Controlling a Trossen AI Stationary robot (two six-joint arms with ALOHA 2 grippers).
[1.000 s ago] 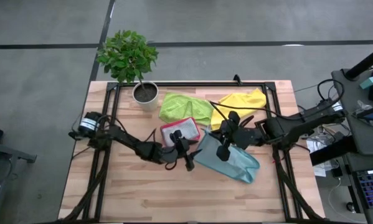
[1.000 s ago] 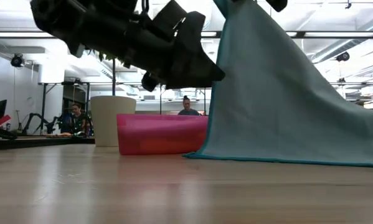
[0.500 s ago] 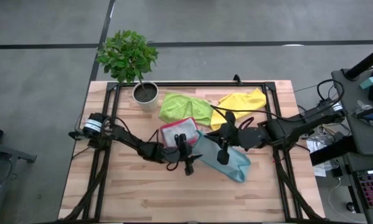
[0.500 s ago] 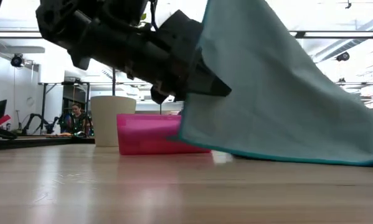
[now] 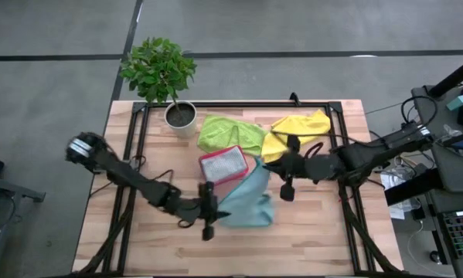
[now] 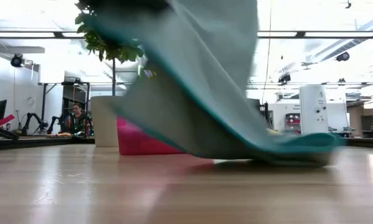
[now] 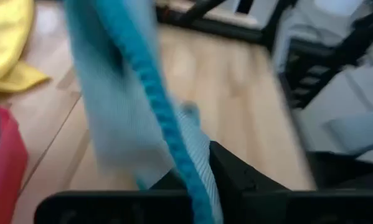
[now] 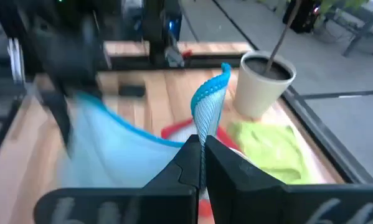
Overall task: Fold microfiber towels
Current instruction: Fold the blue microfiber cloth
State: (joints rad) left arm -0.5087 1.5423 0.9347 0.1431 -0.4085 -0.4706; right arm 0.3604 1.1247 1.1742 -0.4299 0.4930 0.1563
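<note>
The light teal-blue towel (image 5: 246,202) hangs between my two grippers in the middle of the table, and its lower fold (image 6: 298,149) lies on the wood. My left gripper (image 5: 209,222) is shut on it at the near left side. My right gripper (image 5: 287,191) is shut on it at the right side. Behind them, a pale grey cloth lies in the pink tray (image 5: 223,164). The lime green towel (image 5: 231,133) and a yellow towel (image 5: 297,130) lie crumpled at the far side. My left gripper pinches the teal towel's hemmed edge (image 7: 185,167) between its two fingers; the hem runs out from the fingers and up across the wrist view. The cloth is lifted there and falls away toward the table. My right gripper pinches a corner of the teal towel (image 8: 204,124) between its fingertips, and the tip of the corner (image 8: 215,84) sticks up past them. From the hold the hemmed edge (image 8: 130,127) runs off toward the other arm, and the cloth is lifted there.
A potted plant (image 5: 180,114) stands at the far left of the table. A black frame (image 5: 138,147) runs around the work area. Bare wood (image 5: 316,239) lies along the near edge. People sit in the room behind (image 6: 77,118).
My left gripper has shut on the teal towel's edge and pulled toward the table's near left. The towel, which lay spread toward the near right, has been drawn leftward and bunched between the grippers. My right gripper has kept its hold and risen slightly.
</note>
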